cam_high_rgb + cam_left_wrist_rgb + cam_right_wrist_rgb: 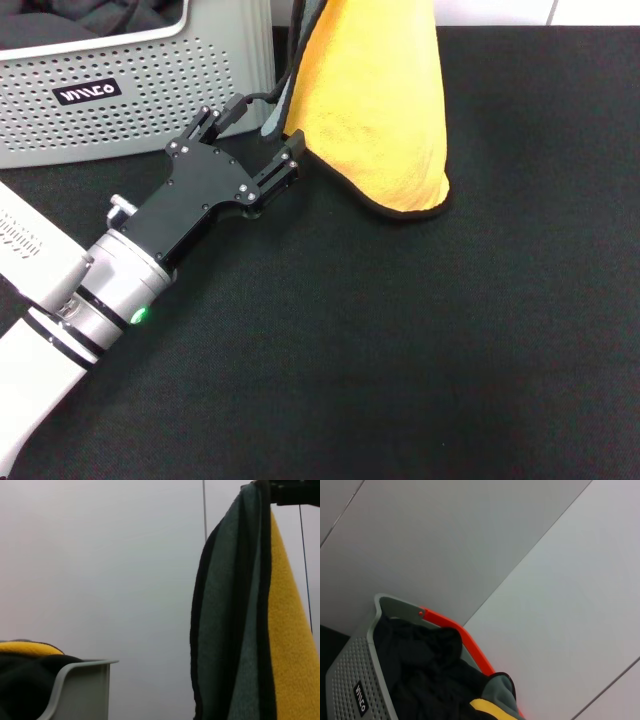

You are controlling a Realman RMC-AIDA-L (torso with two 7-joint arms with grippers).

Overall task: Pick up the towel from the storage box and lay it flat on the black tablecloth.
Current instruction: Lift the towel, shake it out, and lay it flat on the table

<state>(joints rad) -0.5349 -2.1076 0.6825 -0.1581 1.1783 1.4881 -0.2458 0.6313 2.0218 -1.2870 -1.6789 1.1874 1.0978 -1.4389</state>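
Towel [375, 110] hung from above, out of box [140, 110], lower corner touching tablecloth [450, 340]. Left gripper [262, 140] brought beside towel edge, jaws spread. Right gripper holding towel's top. Next: edge to be gripped, towel spread flat.

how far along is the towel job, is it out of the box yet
Done: the towel is out of the storage box, hanging over the black tablecloth with its bottom hem about touching. In hand: the right gripper above the head view holds its top, and the left gripper, jaws open, reaches for its lower edge. Left: spreading it flat.
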